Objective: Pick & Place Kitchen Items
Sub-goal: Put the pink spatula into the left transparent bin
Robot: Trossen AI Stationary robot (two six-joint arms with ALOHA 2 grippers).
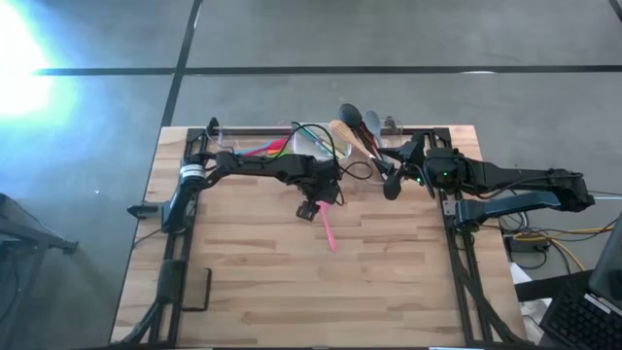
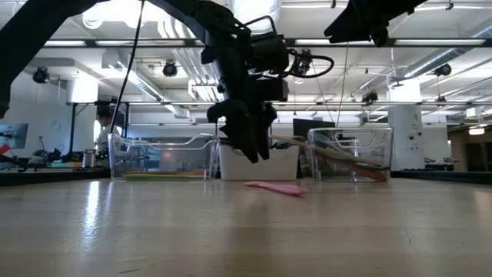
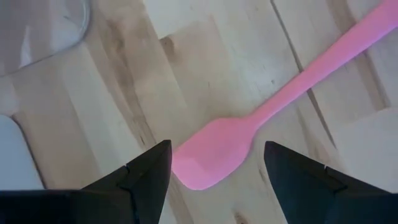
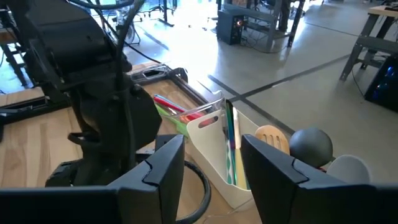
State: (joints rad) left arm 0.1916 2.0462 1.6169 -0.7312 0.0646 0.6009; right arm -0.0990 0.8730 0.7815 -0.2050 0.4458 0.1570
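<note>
A pink spatula [image 1: 328, 229] lies flat on the wooden surface [image 1: 272, 282], its blade end toward the left gripper [image 1: 309, 208], which hangs just above it with fingers spread and nothing held; the left wrist view shows the blade between the two dark fingers [image 3: 146, 177], with the handle running away across the boards. From table height the spatula [image 2: 278, 188] lies free in front of the tubs, the left gripper [image 2: 250, 142] above and just beside it. Along the far edge stand a clear tub [image 1: 255, 148] holding red and green utensils [image 1: 264, 150], a white tub [image 4: 214, 155] with more slim handles, and another clear tub [image 2: 350, 154] from which a wooden spoon [image 1: 342, 133] and grey ladles [image 1: 362, 119] lean out. The right gripper [image 1: 392, 183] is raised beside that tub, fingers parted and empty, near the far right of the surface
</note>
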